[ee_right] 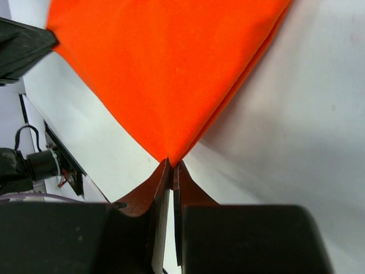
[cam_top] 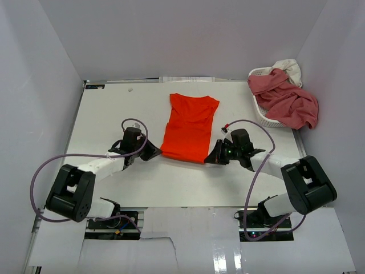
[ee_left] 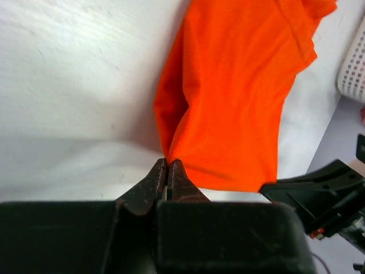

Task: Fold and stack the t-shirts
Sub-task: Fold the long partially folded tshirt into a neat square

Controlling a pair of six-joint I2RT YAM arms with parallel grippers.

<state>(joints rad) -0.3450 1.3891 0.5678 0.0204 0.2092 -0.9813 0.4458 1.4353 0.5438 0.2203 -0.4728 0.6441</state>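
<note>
The bright orange-red t-shirt (cam_top: 189,127) lies folded lengthwise in the middle of the table, its hem toward me. My left gripper (cam_top: 156,152) is shut on the shirt's near left corner; the left wrist view shows the tips (ee_left: 168,162) pinching the cloth (ee_left: 234,97). My right gripper (cam_top: 210,159) is shut on the near right corner; the right wrist view shows the tips (ee_right: 173,165) pinching the cloth (ee_right: 165,74), which is pulled to a point. A dusty rose-pink t-shirt (cam_top: 285,100) and a cream-white one (cam_top: 288,67) hang over the basket.
A white perforated basket (cam_top: 263,114) stands at the back right by the wall and shows at the right edge of the left wrist view (ee_left: 353,63). White walls close in the table on three sides. Cables loop beside both arms.
</note>
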